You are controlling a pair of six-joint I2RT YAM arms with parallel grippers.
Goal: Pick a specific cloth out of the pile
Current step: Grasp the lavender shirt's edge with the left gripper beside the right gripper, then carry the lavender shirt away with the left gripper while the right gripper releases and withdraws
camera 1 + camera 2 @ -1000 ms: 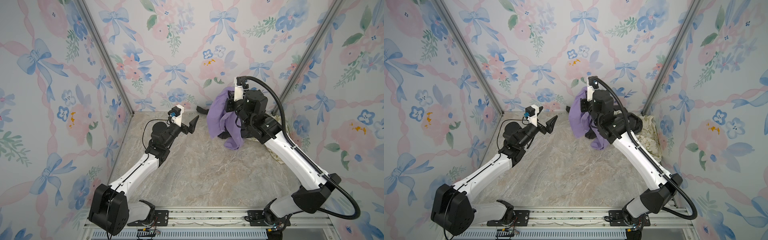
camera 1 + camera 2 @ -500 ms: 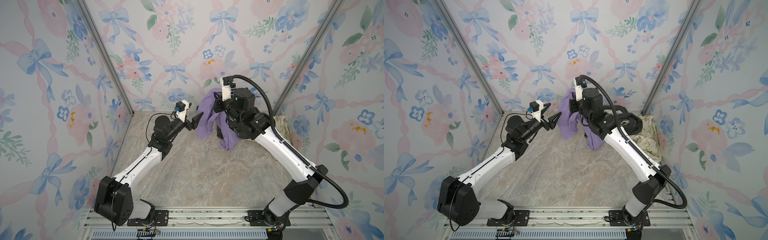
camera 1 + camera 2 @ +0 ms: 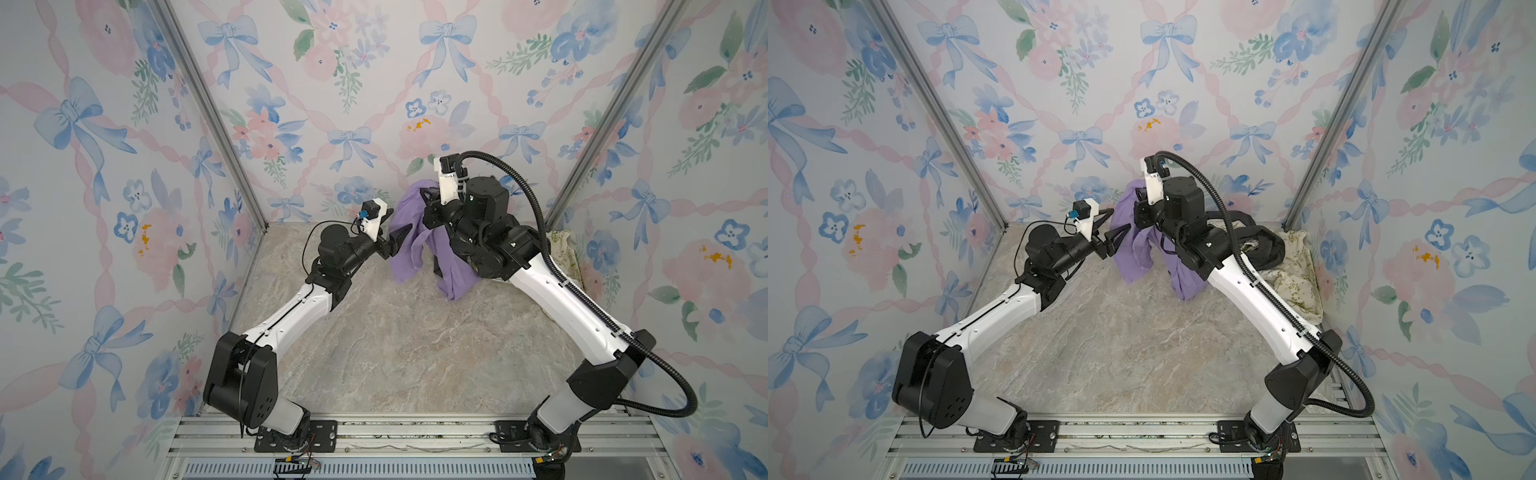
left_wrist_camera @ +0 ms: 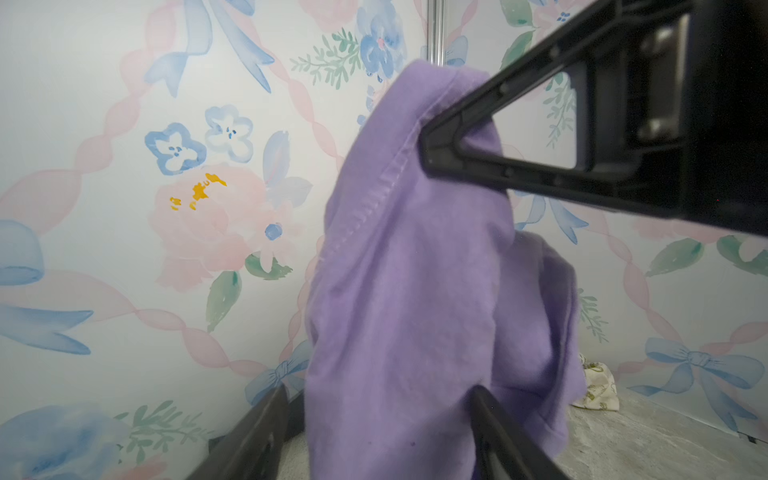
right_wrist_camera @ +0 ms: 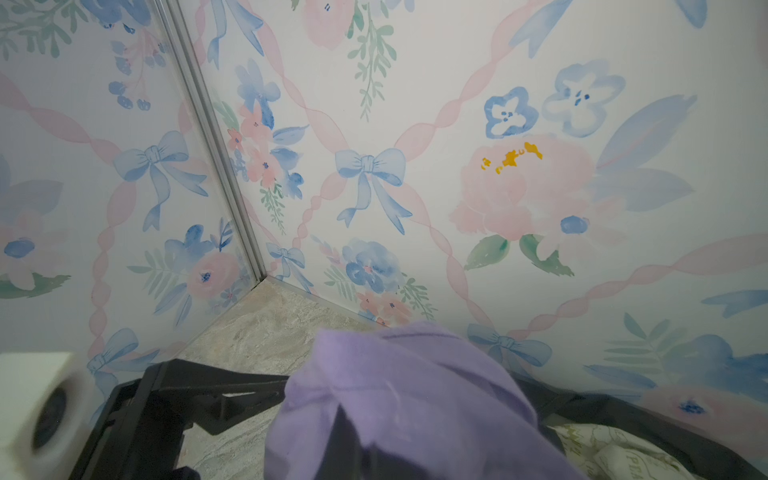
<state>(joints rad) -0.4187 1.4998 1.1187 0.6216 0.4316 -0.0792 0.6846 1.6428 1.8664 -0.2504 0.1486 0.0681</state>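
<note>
Marbled grey desk (image 3: 395,357), largely bare. The pile (image 3: 1277,266), far right corner: black garment (image 3: 1266,248) on a cream cloth with green print (image 3: 1293,286). The cloth (image 3: 409,253): lavender, thin, soft. It hangs beside the pile in limp folds, its bunched top pinched in the right fingers (image 3: 430,214). Likely light, without stiffness and apt to slip; best taken at the stitched hem (image 4: 374,199). Left fingers (image 4: 457,137): spread either side of that hem, upper tip touching, not clamped.

Lavender cloth (image 3: 410,258), black-and-cream pile (image 3: 1273,251)
</note>
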